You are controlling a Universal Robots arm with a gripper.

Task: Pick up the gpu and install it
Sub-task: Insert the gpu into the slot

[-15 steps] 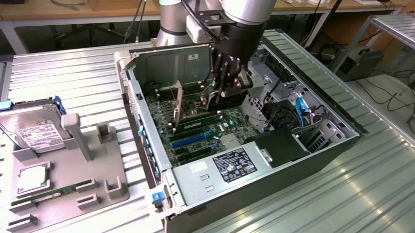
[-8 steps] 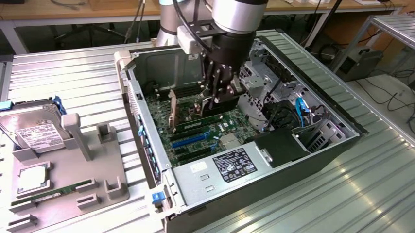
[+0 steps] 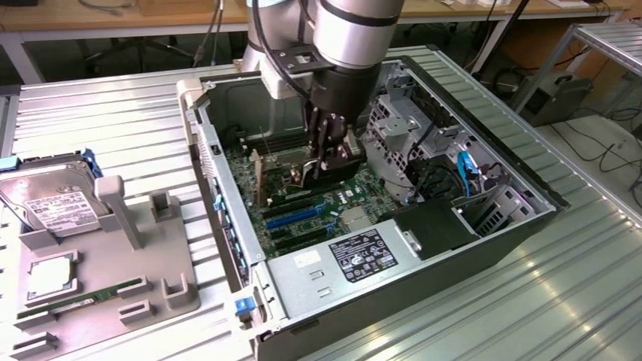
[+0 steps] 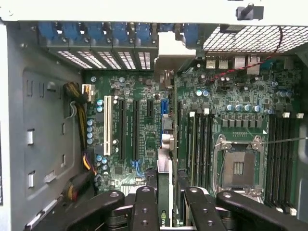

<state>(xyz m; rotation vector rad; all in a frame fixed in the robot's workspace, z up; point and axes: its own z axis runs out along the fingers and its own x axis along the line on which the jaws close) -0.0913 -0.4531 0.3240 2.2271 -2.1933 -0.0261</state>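
Slatted metal table (image 3: 561,301) carries an open computer case (image 3: 516,184) lying on its side. We note the arm (image 3: 351,30) reaching down into it, over the green motherboard (image 4: 144,120). On the exterior view's left, a grey fixture tray (image 3: 110,256) bears a hard drive (image 3: 50,199) and a green memory stick (image 3: 75,303). The gpu (image 4: 164,187) stands on edge inside the case, above the motherboard, between the long expansion slots (image 4: 122,127) and the CPU socket (image 4: 238,166). The gripper (image 3: 334,164) is partly closed, its fingers (image 4: 144,207) pressed on both faces of the gpu. We cannot tell whether the card touches a slot.
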